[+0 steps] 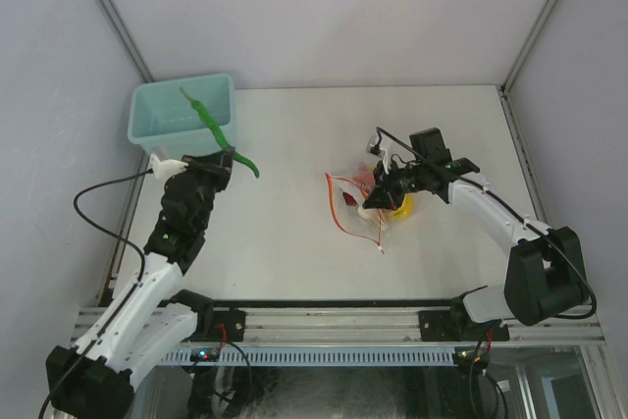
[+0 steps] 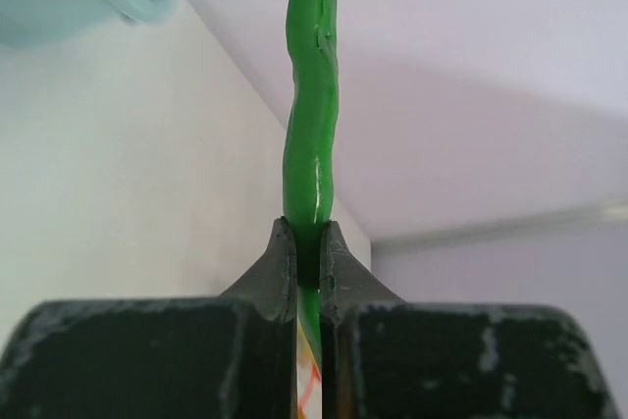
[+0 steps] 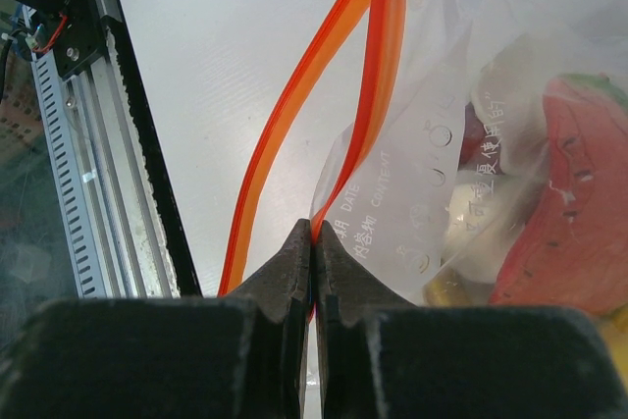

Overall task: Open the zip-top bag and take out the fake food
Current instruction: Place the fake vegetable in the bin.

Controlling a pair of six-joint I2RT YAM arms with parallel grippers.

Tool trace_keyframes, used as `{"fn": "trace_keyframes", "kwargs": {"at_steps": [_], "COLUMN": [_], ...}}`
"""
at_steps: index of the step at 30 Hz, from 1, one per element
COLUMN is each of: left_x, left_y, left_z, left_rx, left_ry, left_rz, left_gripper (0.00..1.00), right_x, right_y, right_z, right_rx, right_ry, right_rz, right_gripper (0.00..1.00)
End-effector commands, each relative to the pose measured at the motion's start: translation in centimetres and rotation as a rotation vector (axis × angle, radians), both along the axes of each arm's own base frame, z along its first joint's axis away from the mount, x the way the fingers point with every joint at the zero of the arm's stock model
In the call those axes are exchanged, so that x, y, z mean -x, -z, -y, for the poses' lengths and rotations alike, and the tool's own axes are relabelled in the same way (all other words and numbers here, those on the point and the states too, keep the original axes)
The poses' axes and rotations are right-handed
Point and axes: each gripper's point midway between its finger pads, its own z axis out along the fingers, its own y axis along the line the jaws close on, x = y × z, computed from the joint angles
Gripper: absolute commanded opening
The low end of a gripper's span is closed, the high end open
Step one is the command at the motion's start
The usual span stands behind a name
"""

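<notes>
Clear crinkly plastic sits nearest: the zip-top bag point(image 1: 349, 199) lies on the white tabletop point(image 1: 285, 242), a little toward 3 o'clock from its middle in the top view. The right hand point(image 1: 377, 191) reaches it from 2 o'clock, and its fingers are pressed together on the bag's film. In the right wrist view that hand point(image 3: 314, 237) pinches the plastic just beside the zip strip point(image 3: 294, 105), whose 2 orange-red bands run together toward 12 o'clock. Inside the bag point(image 3: 412, 144) a red piece point(image 3: 579, 213) and a whitish piece point(image 3: 481, 213) press against the film. From above, a yellow banana point(image 1: 402, 208) shows at the bag's 3 o'clock side, under the hand.

Farther off, toward 10 o'clock, the left hand point(image 1: 218, 162) is closed on the green piece point(image 1: 212, 128). In the left wrist view the 2 black fingers of this hand point(image 2: 308, 237) clamp the glossy green piece point(image 2: 312, 144), which rises toward 12 o'clock. From above, it slants toward 11 o'clock over the teal bin point(image 1: 182, 80), with a short tail curling toward 4 o'clock past the fingers. The bin occupies the far 10 o'clock corner of the tabletop.
</notes>
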Motion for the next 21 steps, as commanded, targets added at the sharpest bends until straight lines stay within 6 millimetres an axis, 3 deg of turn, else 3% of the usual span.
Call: {"fn": "trace_keyframes", "kwargs": {"at_steps": [1, 11, 17, 21], "left_x": [-3.6, -12.2, -16.2, -18.1], "left_y": [-2.5, -3.6, -0.9, -0.5], "left_z": [-5.1, -10.7, -12.7, -14.0], "left_rx": [0.176, 0.258, 0.327, 0.288], "left_ry": [-0.218, -0.365, -0.488, -0.573], "left_rz": [0.058, -0.045, -0.268, -0.361], "left_gripper": [0.0, 0.0, 0.0, 0.0], "right_x": [-0.1, -0.2, -0.2, -0.2], "right_y": [-1.7, -1.8, -1.9, -1.9], "right_z": [-0.3, -0.3, -0.2, -0.1], "right_rx": [-0.045, -0.047, -0.041, -0.039], "right_ry": [-0.008, -0.008, -0.004, -0.005], "right_rz": [0.055, 0.06, 0.069, 0.073], "right_gripper": [0.0, 0.0, 0.0, 0.0]}}
